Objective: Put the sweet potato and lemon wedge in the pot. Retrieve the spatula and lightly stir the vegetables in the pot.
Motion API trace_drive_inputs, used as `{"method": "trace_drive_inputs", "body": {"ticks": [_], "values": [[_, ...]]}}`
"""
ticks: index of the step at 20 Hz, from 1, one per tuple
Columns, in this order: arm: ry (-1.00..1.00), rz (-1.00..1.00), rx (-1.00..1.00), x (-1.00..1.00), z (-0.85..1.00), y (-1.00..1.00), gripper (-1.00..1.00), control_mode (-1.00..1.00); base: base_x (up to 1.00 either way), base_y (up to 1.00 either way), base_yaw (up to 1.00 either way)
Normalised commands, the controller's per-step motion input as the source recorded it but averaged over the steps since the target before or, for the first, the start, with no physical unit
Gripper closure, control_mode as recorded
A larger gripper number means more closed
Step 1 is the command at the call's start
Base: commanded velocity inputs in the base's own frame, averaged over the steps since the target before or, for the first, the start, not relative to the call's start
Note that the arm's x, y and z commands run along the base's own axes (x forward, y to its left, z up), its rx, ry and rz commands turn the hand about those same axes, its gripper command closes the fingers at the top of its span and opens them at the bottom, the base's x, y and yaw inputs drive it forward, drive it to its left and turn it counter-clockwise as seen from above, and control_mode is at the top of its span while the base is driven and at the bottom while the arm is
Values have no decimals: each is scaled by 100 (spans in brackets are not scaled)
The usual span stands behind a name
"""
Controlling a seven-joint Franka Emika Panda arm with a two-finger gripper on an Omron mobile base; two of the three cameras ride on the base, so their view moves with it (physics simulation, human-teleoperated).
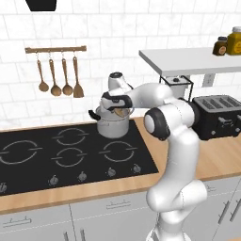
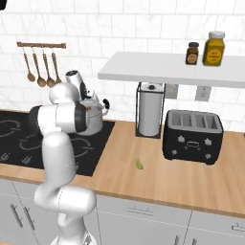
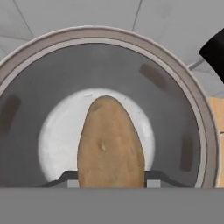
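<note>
With its fingers (image 3: pixel 111 183) clamped on the sweet potato (image 3: pixel 110 142) directly above the pot (image 3: pixel 199 127) at the stove's 2 o'clock corner, the robot should lower before letting go, avoiding the rim.

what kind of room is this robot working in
A home kitchen, rendered: a black cooktop set in a wooden counter, a toaster beside a paper towel roll, and wooden utensils hung on the tiled wall.

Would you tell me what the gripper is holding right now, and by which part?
The gripper holds the sweet potato by its near end, a finger on each side, above the open pot.
</note>
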Motion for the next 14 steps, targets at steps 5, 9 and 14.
{"method": "trace_drive_inputs", "body": {"ticks": [5,9,14], "values": [[0,0,0,30,-31,0,100,-100,0,0,0],[0,0,0,30,-25,9,100,-100,0,0,0],[1,0,0,32,-31,29,-100,-100,0,0,0]]}}
